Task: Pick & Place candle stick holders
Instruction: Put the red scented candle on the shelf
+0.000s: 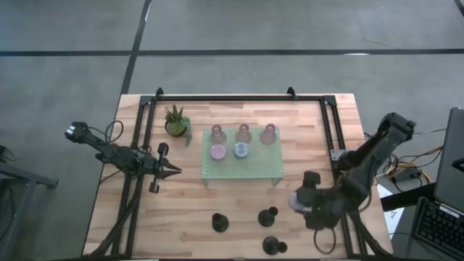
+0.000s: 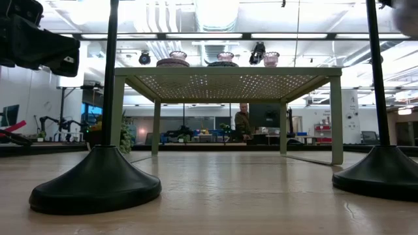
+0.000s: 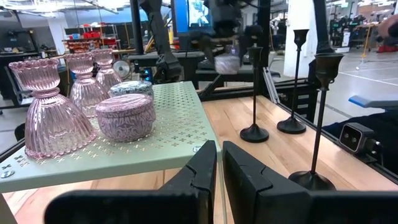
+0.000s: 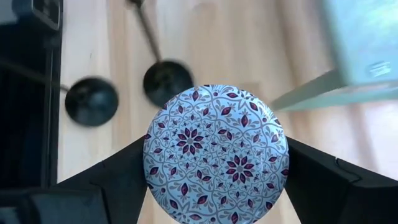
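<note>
A pale green perforated tray [image 1: 254,168] stands on legs mid-table. It bears three pinkish glass holders [image 1: 243,133] in its far row, and a pink round holder [image 1: 217,152] and a blue-grey one [image 1: 241,151] in front of them. Three black knobbed holders [image 1: 268,216] stand on their round bases on the table, near the front edge. My right gripper [image 1: 299,201] is shut on a lilac patterned round holder [image 4: 216,155], to the right of the tray's near right corner. My left gripper [image 1: 174,171] is shut and empty, left of the tray. My right gripper pinches the lilac holder by two opposite sides of its round rim [image 4: 149,163], one finger [image 4: 118,177] on each side. The fingers point down from above. The holder's patterned top faces the wrist camera, and it is lifted clear above the table, level.
A small green potted plant [image 1: 176,122] stands at the tray's far left. A black frame [image 1: 232,99] runs along the table's far and side edges. Bare wood lies between the tray and the black holders. In the low view, a person [image 2: 243,121] shows far behind the table.
</note>
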### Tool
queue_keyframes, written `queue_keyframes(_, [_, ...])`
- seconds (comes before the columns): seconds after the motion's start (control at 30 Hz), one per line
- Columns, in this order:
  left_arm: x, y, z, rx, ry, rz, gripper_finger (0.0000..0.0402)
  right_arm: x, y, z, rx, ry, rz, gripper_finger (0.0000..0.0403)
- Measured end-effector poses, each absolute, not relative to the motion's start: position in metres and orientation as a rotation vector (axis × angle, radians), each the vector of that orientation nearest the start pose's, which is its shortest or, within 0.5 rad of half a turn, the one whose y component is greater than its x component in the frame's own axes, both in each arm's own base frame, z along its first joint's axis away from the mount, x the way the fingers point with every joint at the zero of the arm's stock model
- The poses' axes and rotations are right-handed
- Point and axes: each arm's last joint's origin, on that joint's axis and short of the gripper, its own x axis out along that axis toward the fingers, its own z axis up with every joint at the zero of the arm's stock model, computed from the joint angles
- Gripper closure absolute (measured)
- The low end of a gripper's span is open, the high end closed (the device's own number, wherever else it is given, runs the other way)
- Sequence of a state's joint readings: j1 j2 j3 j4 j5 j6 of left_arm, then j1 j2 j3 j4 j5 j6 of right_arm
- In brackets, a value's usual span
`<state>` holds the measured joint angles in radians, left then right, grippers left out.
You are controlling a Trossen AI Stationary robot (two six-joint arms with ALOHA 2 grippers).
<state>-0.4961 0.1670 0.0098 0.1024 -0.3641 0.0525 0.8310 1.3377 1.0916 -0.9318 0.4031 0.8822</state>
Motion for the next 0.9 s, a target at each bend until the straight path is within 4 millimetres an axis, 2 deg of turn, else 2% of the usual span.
queue_keyframes(0.27, [0.098,-0.041,0.162,0.079,0.054,-0.134,0.0369,0.181,0.121,0.304,0.120,0.899,-0.114,0.0098])
queue_keyframes(0.63, [0.098,-0.041,0.162,0.078,0.053,-0.134,0.0369,0.210,0.062,0.338,0.004,0.812,-0.202,0.0090])
queue_keyframes(0.73, [0.098,-0.041,0.162,0.078,0.053,-0.134,0.0369,0.221,0.051,0.339,0.025,0.843,-0.184,0.0095])
queue_keyframes(0.9, [0.098,-0.041,0.162,0.078,0.052,-0.134,0.0369,0.244,0.039,0.330,0.058,0.878,-0.130,0.0100])
